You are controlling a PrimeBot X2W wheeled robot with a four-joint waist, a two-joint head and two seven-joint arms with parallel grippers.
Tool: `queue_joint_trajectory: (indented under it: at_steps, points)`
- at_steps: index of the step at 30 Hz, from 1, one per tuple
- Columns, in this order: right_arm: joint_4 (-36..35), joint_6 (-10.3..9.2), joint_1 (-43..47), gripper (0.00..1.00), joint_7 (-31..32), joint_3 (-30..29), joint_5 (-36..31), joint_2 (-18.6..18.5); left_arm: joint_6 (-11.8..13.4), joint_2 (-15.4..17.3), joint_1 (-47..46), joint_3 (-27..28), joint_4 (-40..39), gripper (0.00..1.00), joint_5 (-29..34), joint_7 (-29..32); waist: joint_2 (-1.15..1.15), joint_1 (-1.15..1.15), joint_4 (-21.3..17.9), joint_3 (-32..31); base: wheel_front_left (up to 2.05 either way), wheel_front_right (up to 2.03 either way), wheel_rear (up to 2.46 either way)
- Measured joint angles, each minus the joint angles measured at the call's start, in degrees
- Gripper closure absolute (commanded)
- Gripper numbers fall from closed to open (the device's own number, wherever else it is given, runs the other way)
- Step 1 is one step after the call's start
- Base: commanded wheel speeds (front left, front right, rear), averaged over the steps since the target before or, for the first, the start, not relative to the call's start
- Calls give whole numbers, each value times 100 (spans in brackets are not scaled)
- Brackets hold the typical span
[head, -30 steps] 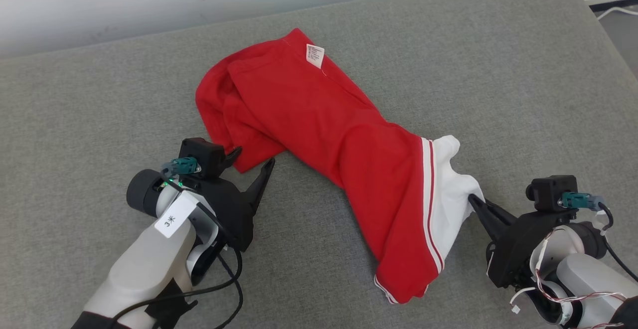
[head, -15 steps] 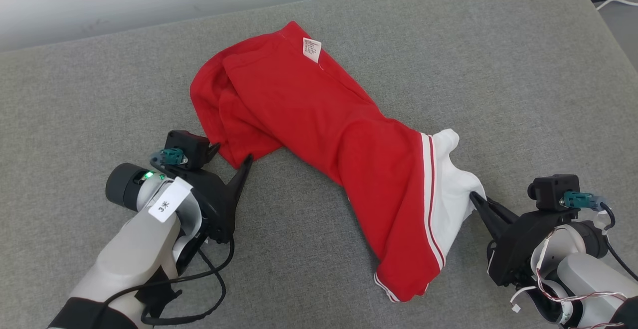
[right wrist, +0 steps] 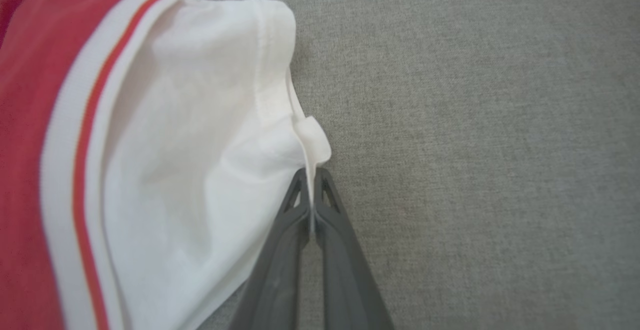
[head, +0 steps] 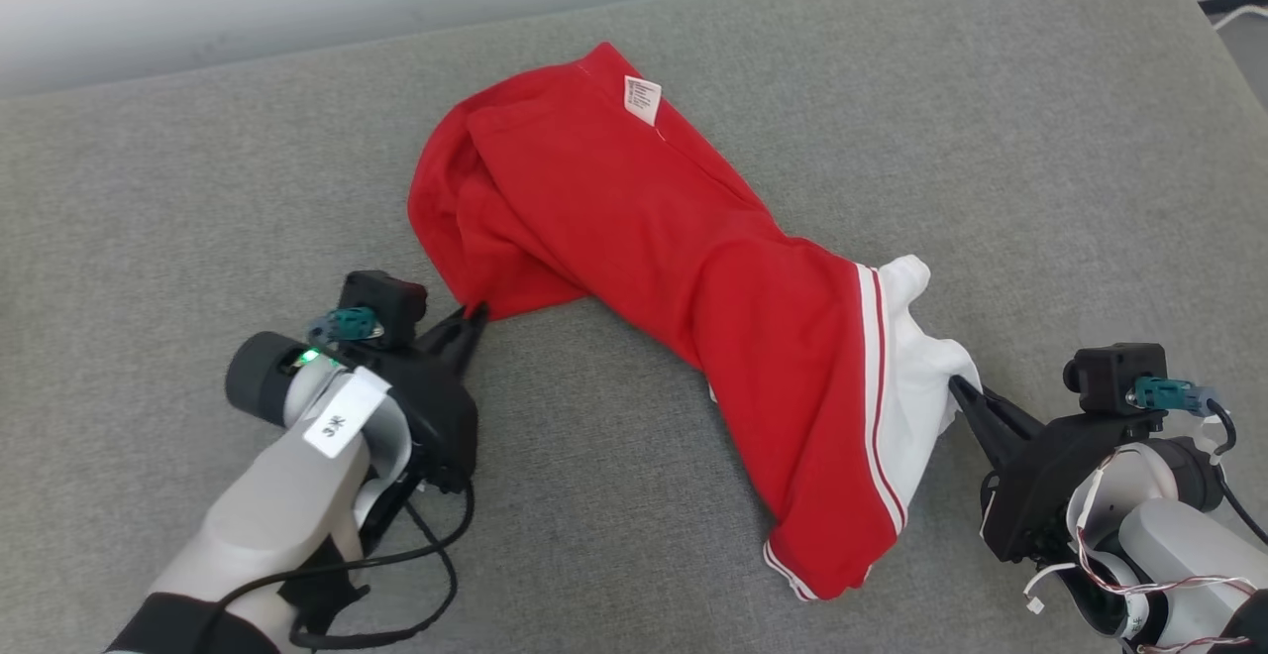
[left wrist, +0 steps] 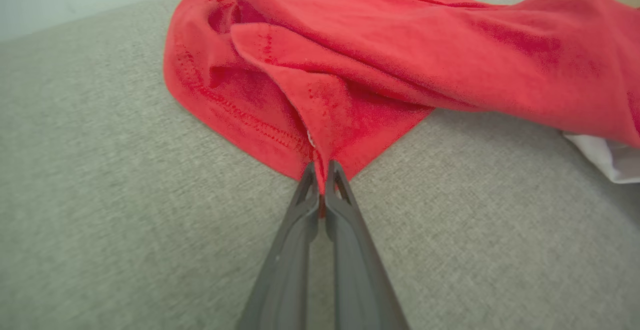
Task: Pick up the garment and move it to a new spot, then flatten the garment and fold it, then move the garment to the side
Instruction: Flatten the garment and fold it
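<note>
Since a second ago my left gripper [head: 476, 314] has gone from jaws spread wide on either side of the red corner [left wrist: 345, 135] to jaws clenched on it; in the left wrist view the two dark fingers meet with a sliver of red fabric pinched between their tips. The head camera has also shifted slightly, so the whole scene sits a little further right than it did. The garment [head: 674, 268] itself lies much as before. My right gripper [head: 957, 384] keeps the same grip as earlier, its jaws closed on the hem of the white end [right wrist: 200, 145], and a small fold of white cloth stands just above its tips. The garment rests on the grey cushion [head: 198, 188], stretched on a diagonal from far left to near right between the two grippers. Its bunched red part is on the far left with a white care label [head: 643, 99] at its far edge, and a red-and-white striped band [head: 872, 357] runs where the red meets the white. My left forearm comes up from the near left corner and angles far and rightward, fingers low against the cushion, with a black cable [head: 436, 555] looping beside it. My right arm comes in from the near right corner, its fingers pointing far and leftward into the cloth.
</note>
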Motion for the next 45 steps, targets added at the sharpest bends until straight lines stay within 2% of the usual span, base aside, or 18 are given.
queue_joint_trajectory:
  at_steps: [7,11,21,29,36,45]
  points:
    - [118,2,11,100,-57,-60,15,-34,0,179,92,130,121,100,-246,-338,0,0,196,-171,0,0,0]
    - [256,29,86,100,-109,-135,36,-193,0,232,389,149,126,100,-294,-441,0,-1,380,-324,0,0,0]
    - [581,237,110,100,-151,-136,69,-276,-1,422,1243,42,-12,100,-455,-560,0,-1,974,-739,0,0,0]
    - [833,313,258,100,-209,-135,126,-274,0,662,1822,42,-238,100,-576,-564,-1,-1,1503,-1093,0,0,0]
    - [931,381,254,100,-216,-75,122,-213,1,869,2295,30,-527,100,-680,-363,-1,-1,1768,-1295,0,0,0]
    - [1010,460,206,100,-212,-10,109,-122,2,1024,2593,-46,-1125,100,-894,26,-1,-1,1800,-1325,0,0,0]
